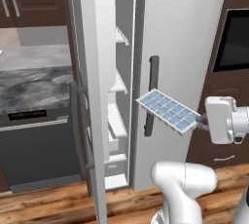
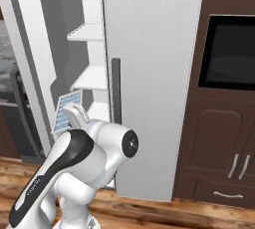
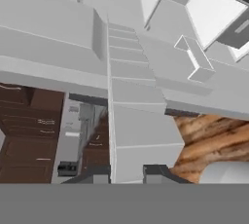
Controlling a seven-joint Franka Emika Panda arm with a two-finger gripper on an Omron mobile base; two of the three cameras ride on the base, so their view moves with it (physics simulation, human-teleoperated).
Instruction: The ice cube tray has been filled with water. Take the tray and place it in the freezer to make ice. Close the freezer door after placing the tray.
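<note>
Left base: ice cube tray (image 1: pixel 168 110) clamped in gripper (image 1: pixel 200 120).

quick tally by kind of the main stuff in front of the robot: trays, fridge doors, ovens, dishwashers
ice cube tray, held in the hand: 1
fridge doors, the open freezer door and the wider shut door: 2
wall oven: 1
dishwasher: 1
total: 5

white tray (image 1: pixel 168 111) with pale blue water (image 1: pixel 171 110) cells, tilted in mid-air before the open freezer (image 1: pixel 116 121); its door (image 1: pixel 90 96) swung wide.
</note>
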